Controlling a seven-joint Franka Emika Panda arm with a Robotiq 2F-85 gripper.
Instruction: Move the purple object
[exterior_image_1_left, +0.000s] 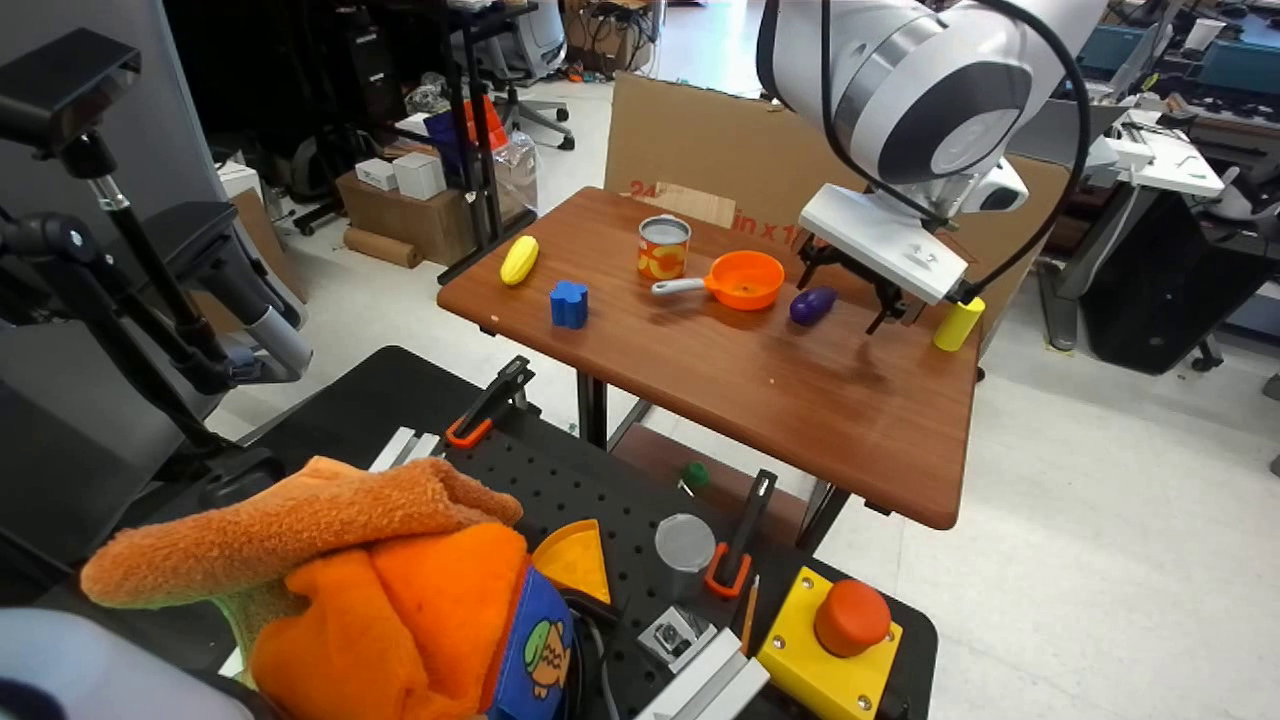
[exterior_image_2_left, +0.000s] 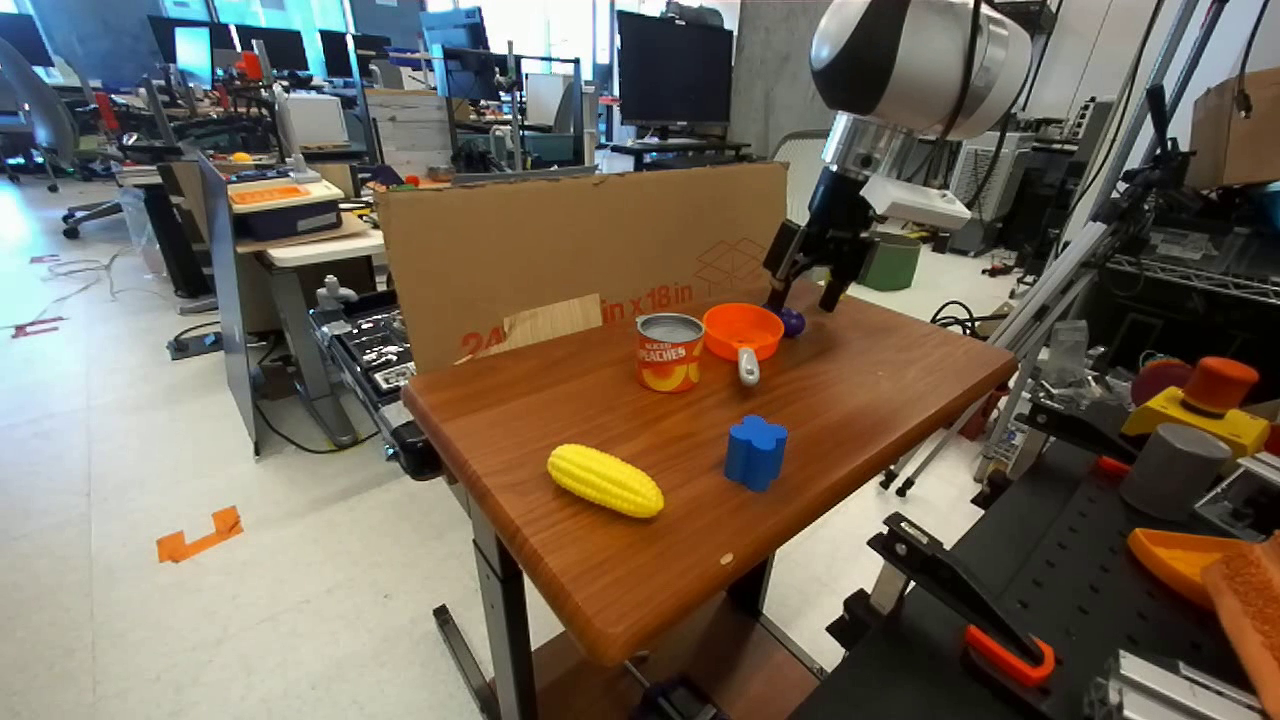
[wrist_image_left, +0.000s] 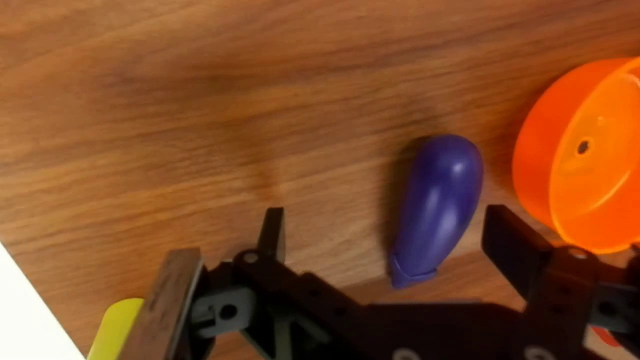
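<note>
Gripper (wrist_image_left: 385, 215) spread wide above the wood-grain table (exterior_image_2_left: 880, 370). Purple toy eggplant (wrist_image_left: 437, 205) lies on the table; in wrist view it shows between the jaws. Smooth glossy skin, fat rounded end, taper to a lipped tip. Just beside it: shiny round orange toy pan (wrist_image_left: 537, 145), grey handle (exterior_image_1_left: 678, 286). Also on the table, both exterior views: cylindrical peach can (exterior_image_2_left: 670, 365), kernel-bumped yellow toy corn cob (exterior_image_2_left: 605, 482), blue flower-shaped block (exterior_image_2_left: 757, 455).
</note>
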